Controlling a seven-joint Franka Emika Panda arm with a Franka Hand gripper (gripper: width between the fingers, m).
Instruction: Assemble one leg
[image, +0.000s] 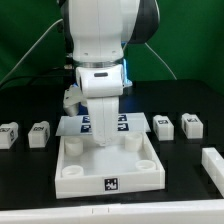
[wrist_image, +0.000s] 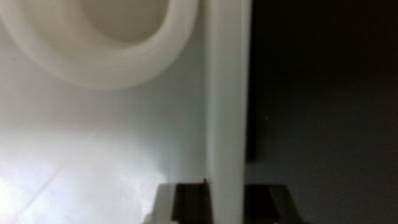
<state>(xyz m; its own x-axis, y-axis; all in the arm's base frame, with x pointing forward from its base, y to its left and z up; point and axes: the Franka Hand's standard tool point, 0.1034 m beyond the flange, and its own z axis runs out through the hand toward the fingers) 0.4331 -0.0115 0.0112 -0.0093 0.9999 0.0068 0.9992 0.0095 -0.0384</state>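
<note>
**Mia:** Where is the gripper (image: 102, 136)?

**Dad:** Low down, at the back wall of the big white tray (image: 108, 178). In the wrist view one dark finger (wrist_image: 178, 205) sits on each side of that thin wall. A round socket (wrist_image: 107, 40) shows close by.

**Mia:** Is it squeezing the wall?

**Dad:** Yes. The fingers look right up against it.

**Mia:** And the legs?

**Dad:** None is in the gripper. Two legs (image: 38, 133) lie on the table on the exterior view's left, and two more (image: 163, 125) on the exterior view's right. They are all outside the tray.

**Mia:** What could go wrong?

**Dad:** I think the wall is thin and smooth, so the fingers could slip off if the arm pulls. The arm holds only one edge, so the tray may tip or turn instead of sliding straight.

**Mia:** Could it bump things?

**Dad:** Yes. The marker board (image: 128, 124) lies just behind the tray, so a push backward could hit it. A big slide sideways could knock the legs over. Then they would be harder to pick up.
</note>
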